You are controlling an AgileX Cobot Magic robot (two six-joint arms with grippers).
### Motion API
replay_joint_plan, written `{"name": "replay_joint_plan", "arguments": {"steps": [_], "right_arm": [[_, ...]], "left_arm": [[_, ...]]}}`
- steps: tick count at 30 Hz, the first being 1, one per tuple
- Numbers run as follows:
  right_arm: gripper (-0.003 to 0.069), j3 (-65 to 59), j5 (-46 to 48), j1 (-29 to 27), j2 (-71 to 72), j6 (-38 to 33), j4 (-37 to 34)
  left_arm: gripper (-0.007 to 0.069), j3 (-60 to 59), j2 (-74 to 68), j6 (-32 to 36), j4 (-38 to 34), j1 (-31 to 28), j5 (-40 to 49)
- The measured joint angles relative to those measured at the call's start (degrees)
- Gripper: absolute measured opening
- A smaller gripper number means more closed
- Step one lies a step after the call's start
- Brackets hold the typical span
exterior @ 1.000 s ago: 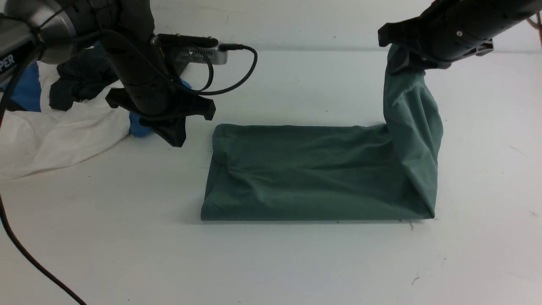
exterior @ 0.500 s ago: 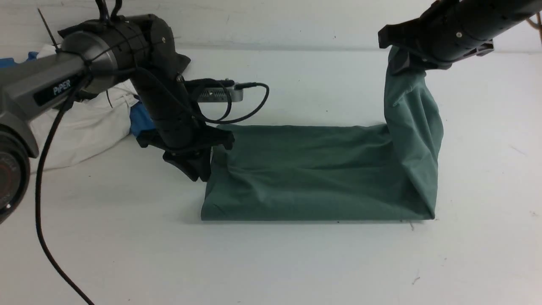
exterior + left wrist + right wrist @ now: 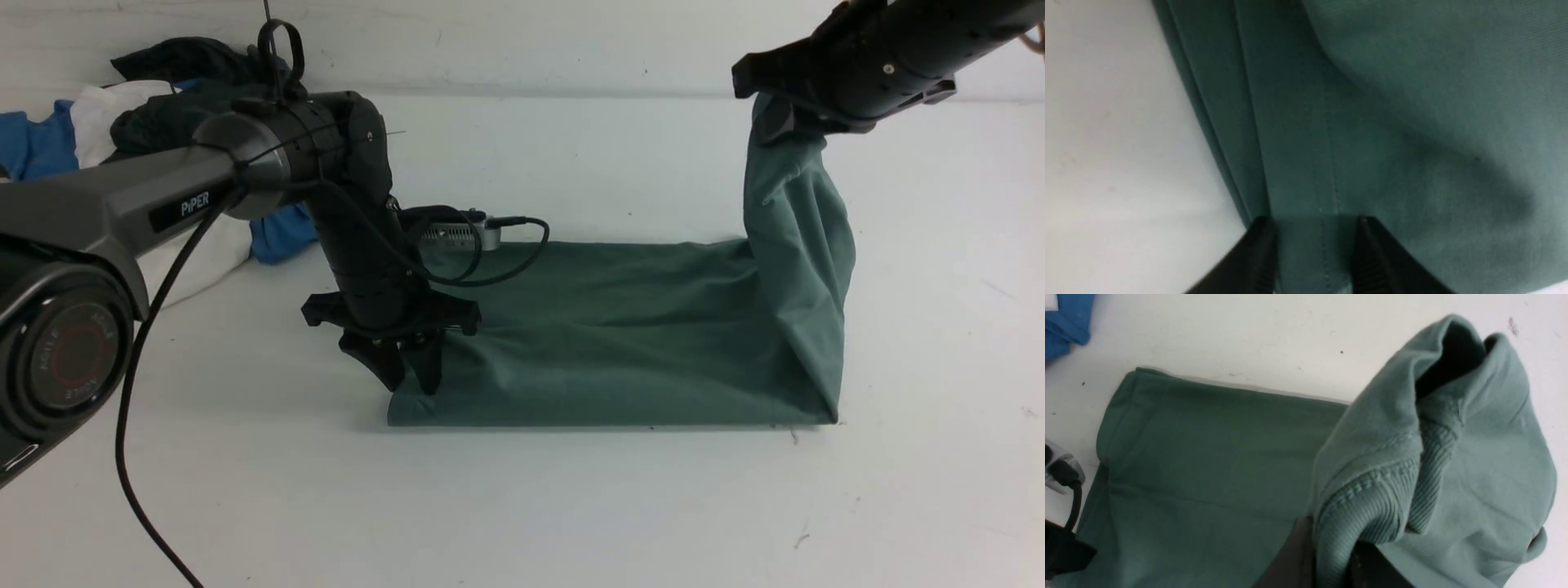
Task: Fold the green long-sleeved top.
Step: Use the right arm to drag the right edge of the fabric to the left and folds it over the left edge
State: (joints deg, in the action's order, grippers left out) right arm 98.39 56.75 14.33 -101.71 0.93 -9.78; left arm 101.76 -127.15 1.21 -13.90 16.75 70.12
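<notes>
Mid-fold, right gripper (image 3: 774,121) clamps the sage-green cotton top (image 3: 620,327) by its raised end; left gripper (image 3: 1314,228), hem between its parted fingers, should pinch next.

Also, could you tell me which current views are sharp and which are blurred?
Front view: even light, fairly sharp, a soft shadow beneath the sage-green cotton long-sleeved top on the white table. Left wrist view: too close, cloth and the black left gripper are blurred and dim. Right wrist view: sharpest, the top's ribbed knit reads clearly.
</notes>
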Motion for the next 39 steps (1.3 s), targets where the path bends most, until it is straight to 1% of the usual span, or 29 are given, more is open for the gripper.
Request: {"name": "replay_joint_plan", "arguments": {"steps": [1,2,3,4,7,11,20,27,30,34,37,38,39], "right_arm": [[0.0029,0.0,0.0,0.0,0.0,-0.1,0.0],[0.0029,0.0,0.0,0.0,0.0,-0.2,0.0],[0.0029,0.0,0.1,0.0,0.0,-0.2,0.0],[0.0029,0.0,0.3,0.0,0.0,-0.3,0.0],[0.0029,0.0,0.5,0.0,0.0,-0.4,0.4],[0.0029,0.0,0.6,0.0,0.0,-0.4,0.9],[0.0029,0.0,0.9,0.0,0.0,-0.4,1.5],[0.0029,0.0,0.9,0.0,0.0,-0.4,1.4],[0.0029,0.0,0.9,0.0,0.0,-0.4,1.4],[0.0029,0.0,0.9,0.0,0.0,-0.4,1.4],[0.0029,0.0,0.8,0.0,0.0,-0.4,1.2],[0.0029,0.0,0.7,0.0,0.0,-0.5,0.8],[0.0029,0.0,0.8,0.0,0.0,-0.9,0.3]], "left_arm": [[0.0179,0.0,0.0,0.0,0.0,0.0,0.0],[0.0161,0.0,0.0,0.0,0.0,0.0,-0.1],[0.0088,0.0,0.0,0.0,0.0,0.0,-0.1],[0.0050,0.0,0.0,0.0,0.0,0.0,-0.1],[0.0005,0.0,0.1,0.0,0.0,0.0,-0.2],[-0.0001,0.0,1.6,-0.6,0.1,0.0,-0.2],[-0.0001,-0.2,10.1,-6.0,3.0,0.0,-0.1],[-0.0001,-5.2,11.2,-6.7,3.7,0.0,-0.1],[0.0006,-5.9,10.9,-6.9,4.6,0.0,-0.1],[0.0076,-6.0,10.9,-7.1,4.7,0.0,-0.1],[0.0195,-6.0,11.2,-7.0,5.1,0.0,-0.1],[0.0228,-6.0,11.5,-7.0,5.7,0.0,-0.1],[0.0246,-6.0,11.7,-7.0,6.1,0.0,-0.1]]}}
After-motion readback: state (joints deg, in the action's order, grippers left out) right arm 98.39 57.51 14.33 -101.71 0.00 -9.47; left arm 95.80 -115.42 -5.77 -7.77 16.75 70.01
